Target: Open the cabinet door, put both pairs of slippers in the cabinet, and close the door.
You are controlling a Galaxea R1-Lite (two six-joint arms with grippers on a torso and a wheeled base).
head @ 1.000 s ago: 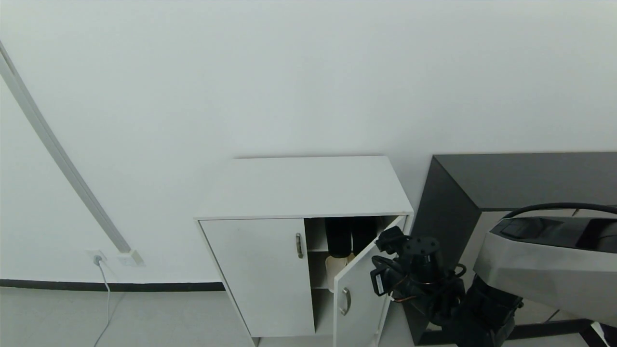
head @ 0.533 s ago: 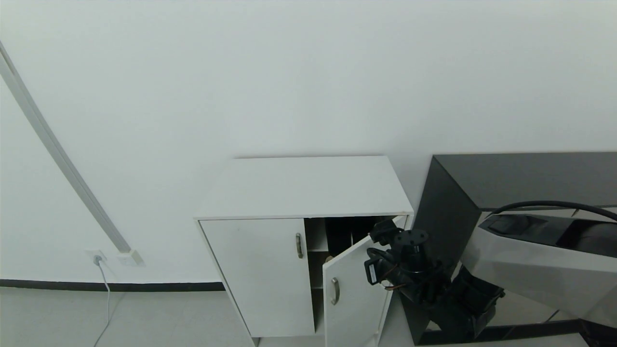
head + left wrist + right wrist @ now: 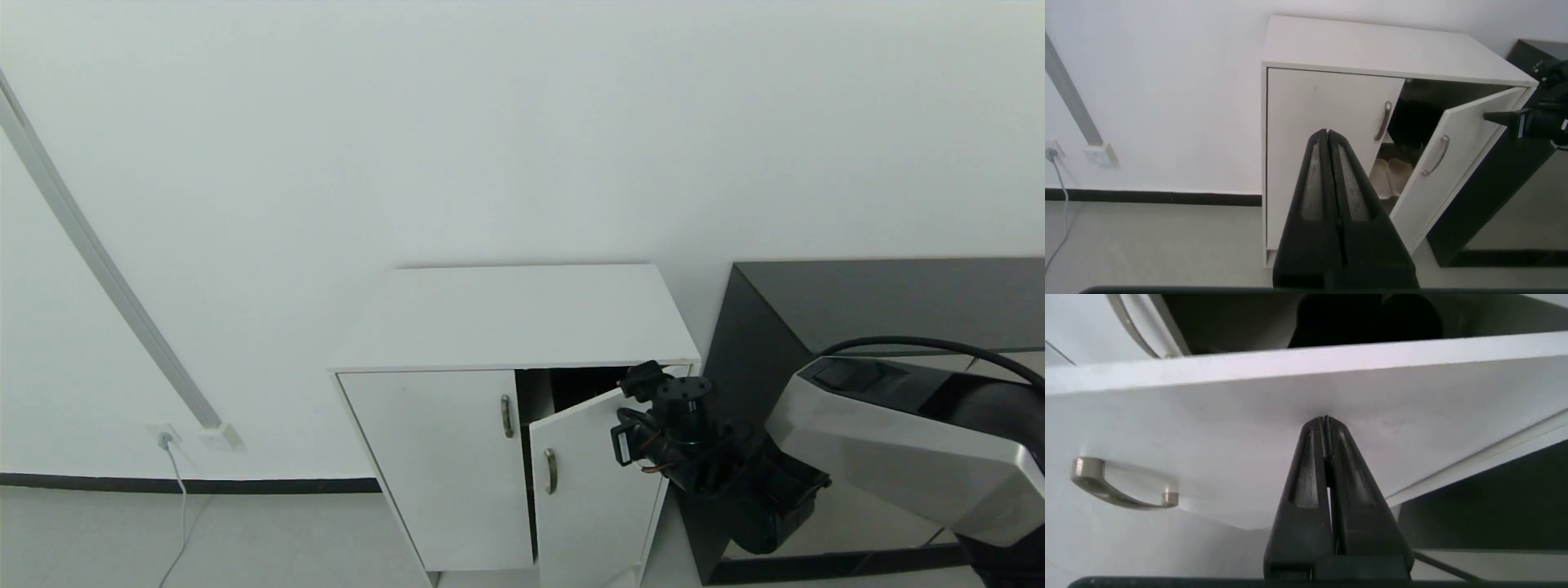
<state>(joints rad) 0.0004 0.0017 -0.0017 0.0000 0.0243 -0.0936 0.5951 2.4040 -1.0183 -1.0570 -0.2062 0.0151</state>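
The white cabinet (image 3: 514,318) stands against the wall with its left door (image 3: 441,457) closed and its right door (image 3: 592,490) ajar. My right gripper (image 3: 639,382) is shut, its tip (image 3: 1327,425) pressed against the outer face of the right door (image 3: 1290,433), near its top edge and away from the handle (image 3: 1123,486). Black slippers (image 3: 1372,314) sit on an upper shelf inside. Beige slippers (image 3: 1392,175) lie on a lower shelf. My left gripper (image 3: 1327,135) is shut and holds nothing, well back from the cabinet front (image 3: 1323,147).
A dark cabinet (image 3: 857,302) stands right beside the white one, close to the right arm. A wall socket with a cable (image 3: 167,439) is low on the wall at left, under a slanting conduit (image 3: 98,253). Open floor (image 3: 1151,245) lies before the cabinet.
My right gripper has moved left with the right door, swinging it toward closed. The gap has narrowed, and the beige slippers inside no longer show in the head view.
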